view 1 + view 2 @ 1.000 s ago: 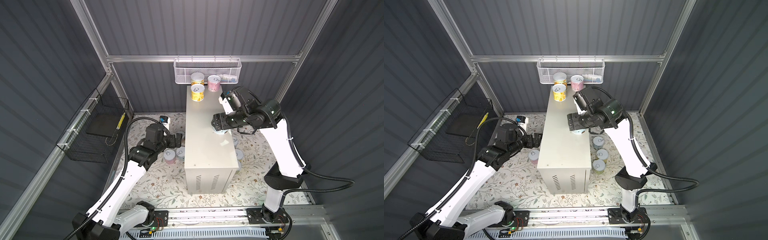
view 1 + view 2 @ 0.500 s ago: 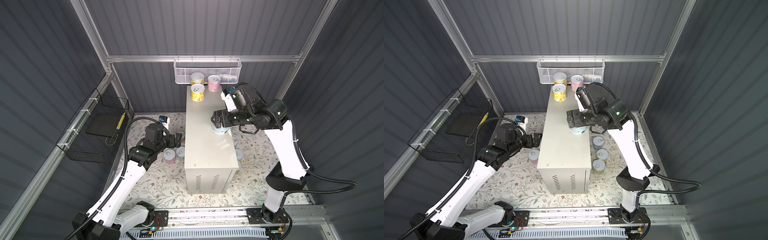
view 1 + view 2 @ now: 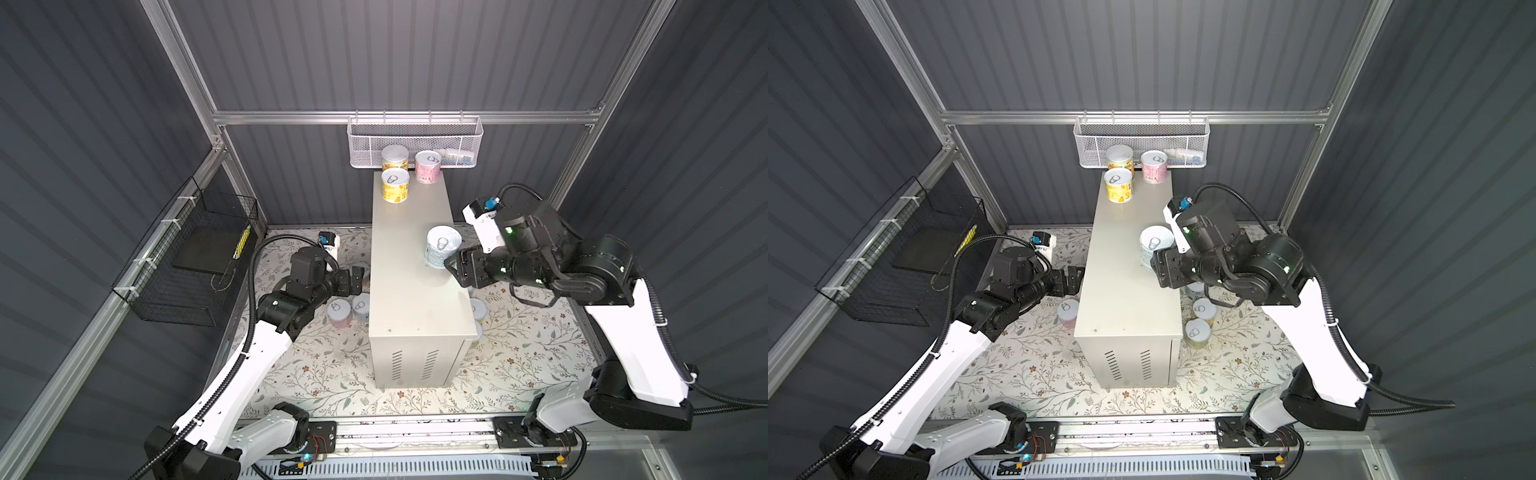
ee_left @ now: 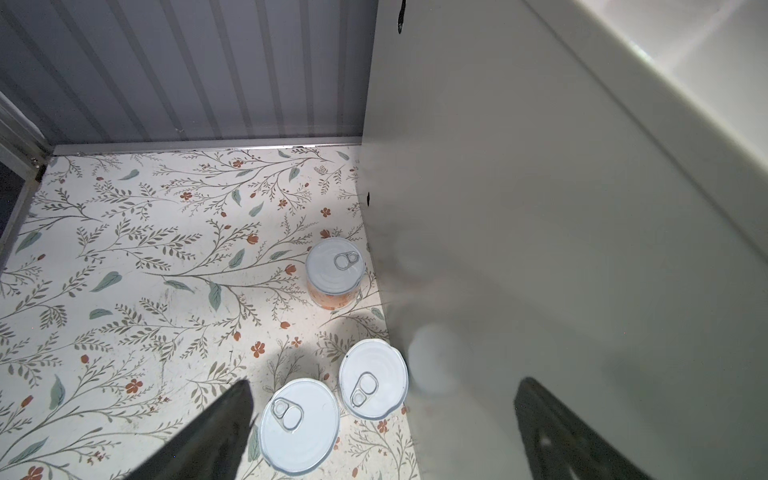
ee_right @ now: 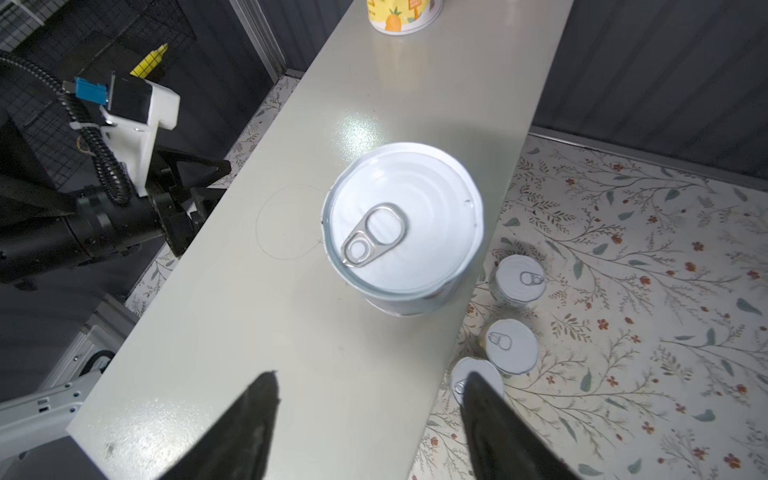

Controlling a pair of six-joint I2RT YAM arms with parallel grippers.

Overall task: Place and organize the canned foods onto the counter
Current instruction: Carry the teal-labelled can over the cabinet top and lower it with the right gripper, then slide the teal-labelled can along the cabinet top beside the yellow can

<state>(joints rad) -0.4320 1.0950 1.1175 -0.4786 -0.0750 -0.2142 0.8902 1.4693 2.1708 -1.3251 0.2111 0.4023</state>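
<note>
Yellow can [image 5: 405, 16] on the counter [image 5: 270, 332] bears a pineapple picture.

Dark ribbed walls [image 3: 415, 54], floral floor [image 3: 332, 374], perhaps papered.

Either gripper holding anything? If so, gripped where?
Nothing. Right gripper open, short of the pale blue can standing on the counter; left gripper open, empty.

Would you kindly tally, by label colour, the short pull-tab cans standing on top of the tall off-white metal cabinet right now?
Yellow-labelled cans: 2
Pink-labelled can: 1
Pale blue-labelled can: 1
Total: 4
</note>
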